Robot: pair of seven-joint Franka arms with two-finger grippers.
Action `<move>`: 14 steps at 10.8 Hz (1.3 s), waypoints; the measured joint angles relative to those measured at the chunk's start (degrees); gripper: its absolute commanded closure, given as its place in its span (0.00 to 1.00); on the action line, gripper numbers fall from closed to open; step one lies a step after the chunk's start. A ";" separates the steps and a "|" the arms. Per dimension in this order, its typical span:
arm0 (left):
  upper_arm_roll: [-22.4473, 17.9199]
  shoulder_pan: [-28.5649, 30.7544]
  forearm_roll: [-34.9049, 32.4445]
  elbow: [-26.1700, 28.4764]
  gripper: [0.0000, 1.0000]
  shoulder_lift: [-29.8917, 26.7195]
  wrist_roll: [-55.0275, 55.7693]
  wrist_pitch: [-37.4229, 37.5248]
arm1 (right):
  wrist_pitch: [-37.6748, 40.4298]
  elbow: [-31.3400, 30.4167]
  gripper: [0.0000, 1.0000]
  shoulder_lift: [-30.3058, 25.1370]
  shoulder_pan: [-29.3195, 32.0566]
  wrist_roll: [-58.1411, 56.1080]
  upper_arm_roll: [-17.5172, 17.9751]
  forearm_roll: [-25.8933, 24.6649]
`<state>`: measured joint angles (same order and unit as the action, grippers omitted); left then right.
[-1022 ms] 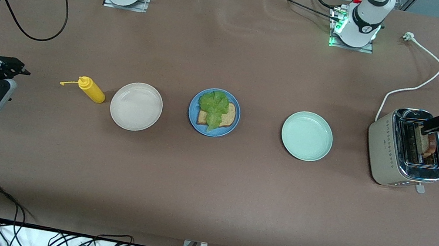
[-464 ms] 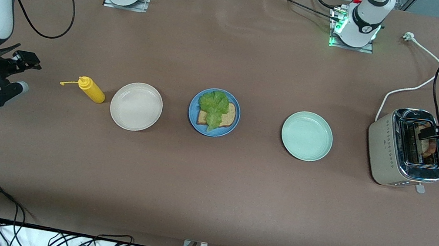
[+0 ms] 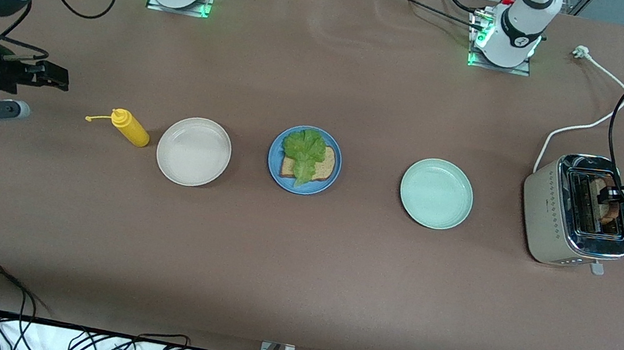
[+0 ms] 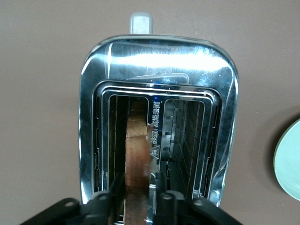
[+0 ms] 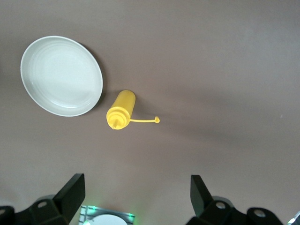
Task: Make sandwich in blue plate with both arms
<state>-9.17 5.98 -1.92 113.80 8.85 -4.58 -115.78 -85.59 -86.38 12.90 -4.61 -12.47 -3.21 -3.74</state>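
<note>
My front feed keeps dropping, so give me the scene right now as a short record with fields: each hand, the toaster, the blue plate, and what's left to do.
left hand: over the toaster, fingers on either side of the toast slice standing in a slot
right hand: open, empty, above the table near the yellow bottle
blue plate: holds one bread slice with a lettuce leaf on top
other plates: cream-white plate and mint-green plate, nothing on either
left to do: top slice not yet on the lettuce

My blue plate [image 3: 274,163] sits mid-table, holding one speckled toast slice [image 3: 322,168] lying flat under a ruffled lettuce leaf [image 3: 303,148].
</note>
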 measured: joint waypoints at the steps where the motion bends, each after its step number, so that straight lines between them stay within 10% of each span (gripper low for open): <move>1: -0.06 0.01 -0.11 -0.17 1.00 -0.02 -0.86 -0.02 | -2.77 -4.17 0.00 -3.31 0.49 3.57 0.08 0.02; 9: 1.21 -0.23 -0.14 -6.97 1.00 -6.98 -6.00 4.34 | -6.67 -12.17 0.00 -14.27 7.12 8.03 4.45 0.14; 14: 13.49 -0.45 -0.06 -7.05 1.00 -12.99 3.63 7.27 | -6.90 -12.16 0.00 -14.32 7.55 8.24 5.21 0.61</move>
<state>4.32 5.53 -1.98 106.75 -4.14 -0.96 -108.51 -92.49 -98.54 -1.42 2.94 -4.24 1.99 -3.14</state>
